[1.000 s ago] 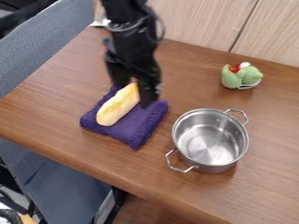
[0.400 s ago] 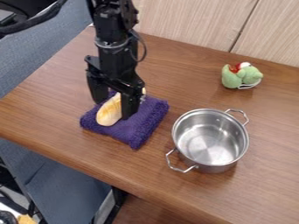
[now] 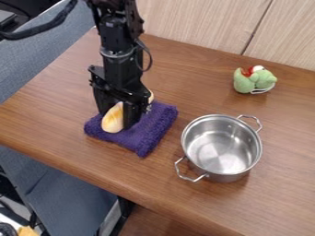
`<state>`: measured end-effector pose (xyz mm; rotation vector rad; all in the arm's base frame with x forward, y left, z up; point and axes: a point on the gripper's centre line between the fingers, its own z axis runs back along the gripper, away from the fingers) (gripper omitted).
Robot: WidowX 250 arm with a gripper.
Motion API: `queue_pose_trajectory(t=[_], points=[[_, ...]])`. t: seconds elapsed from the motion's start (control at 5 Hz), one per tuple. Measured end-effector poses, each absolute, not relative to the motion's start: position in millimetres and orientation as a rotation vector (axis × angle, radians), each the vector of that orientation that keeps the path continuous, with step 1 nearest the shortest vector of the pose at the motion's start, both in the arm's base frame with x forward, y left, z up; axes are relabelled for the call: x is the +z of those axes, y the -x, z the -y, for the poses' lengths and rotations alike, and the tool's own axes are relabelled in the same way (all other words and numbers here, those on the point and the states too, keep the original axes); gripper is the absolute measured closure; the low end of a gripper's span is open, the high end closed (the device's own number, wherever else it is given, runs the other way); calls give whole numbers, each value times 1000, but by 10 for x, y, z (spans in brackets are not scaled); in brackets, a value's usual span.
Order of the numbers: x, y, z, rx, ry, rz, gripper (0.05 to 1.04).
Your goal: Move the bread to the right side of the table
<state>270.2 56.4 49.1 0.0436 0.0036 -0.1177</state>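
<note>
My claw (image 3: 119,116) (black, two-fingered), clamped on the bread (image 3: 113,121) over the purple cloth (image 3: 146,134); steel pot (image 3: 221,146) nearby.

The bread (image 3: 113,121) lies on the cloth (image 3: 153,126), left of the pot (image 3: 220,150), with the toy (image 3: 246,82) behind the pot.

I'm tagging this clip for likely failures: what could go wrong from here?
The gripper is down at the bread, which lies on the purple cloth; the cloth might snag and drag along. The bread's rounded end juts out below the gripper, so it could tilt or slip if the hold is poor. The metal pot stands beside the cloth, towards the picture's right, so a low carry that way might knock it.
</note>
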Motion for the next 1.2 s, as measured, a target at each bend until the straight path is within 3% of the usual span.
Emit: queue_pose_trajectory(t=[0.2,0.6,0.8,1.2], points=[[491,-2711,-542,-138,-43,0,509],[620,-2840,-468,-194,8,29,510],[846,-3042,-412,-276,41,83,510],[1021,-3397,49,-624,43,105,510]])
